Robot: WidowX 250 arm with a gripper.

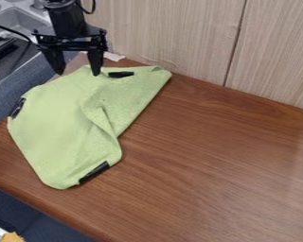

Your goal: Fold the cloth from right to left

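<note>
One green cloth (56,120) lies on the left part of the brown wood surface (217,160), its outline uneven, with one fold running down its middle toward the right side. Three black strips show on it: one near the top edge, one at the left edge and one along the lower right edge. One gripper (77,73) hangs at the cloth's top edge, its two jaws well apart with nothing clamped between them; whether either tip touches the cloth cannot be told. The right-hand jaw overlaps the cloth's upper edge in the view, hiding a little of it. The arm is cut off by the top edge. Behind the surface stand two pale wood panels (173,33) (274,52) with one dark seam between them, and one small white scrap (113,56) lies near their foot. A grey sink (21,20) at the upper left is cut off and partly hidden by the arm. One orange-yellow piece (12,237) at the lower left is cut off, too little of it showing to name.
</note>
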